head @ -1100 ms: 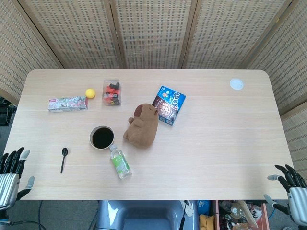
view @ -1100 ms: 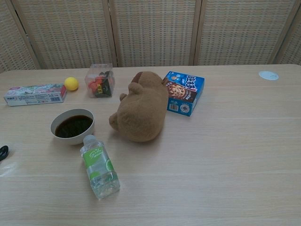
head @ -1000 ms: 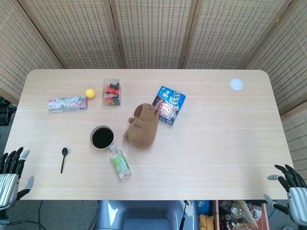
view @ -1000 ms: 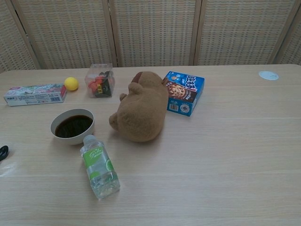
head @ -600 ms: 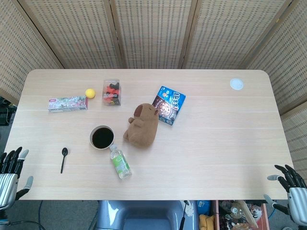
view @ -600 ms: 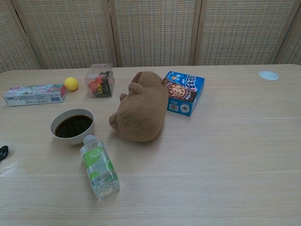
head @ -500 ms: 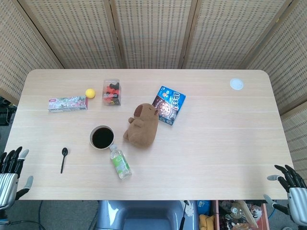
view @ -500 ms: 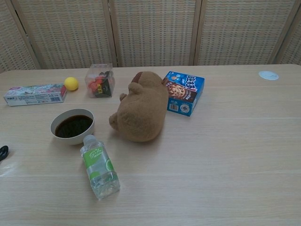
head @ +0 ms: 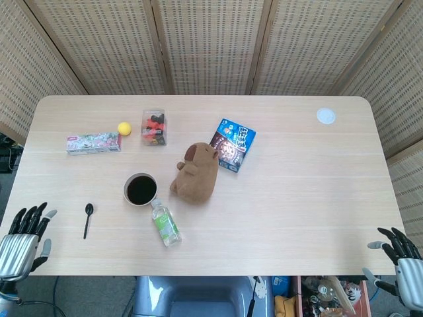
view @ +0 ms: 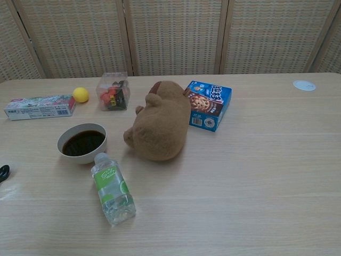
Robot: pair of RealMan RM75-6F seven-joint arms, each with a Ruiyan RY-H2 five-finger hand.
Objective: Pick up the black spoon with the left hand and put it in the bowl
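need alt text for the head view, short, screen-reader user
Overhead view of a wooden table: a black spoon lies near the left edge, untouched, with the robot's open left hand just off the table beside it. Right of the spoon sit a bowl of dark liquid, a lying water bottle, a brown plush capybara and a blue cookie box.

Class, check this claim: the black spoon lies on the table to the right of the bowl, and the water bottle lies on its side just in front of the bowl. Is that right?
Not quite. The head view shows the black spoon lying to the left of the bowl, not the right. The rest holds: the water bottle lies on its side just in front of the bowl.
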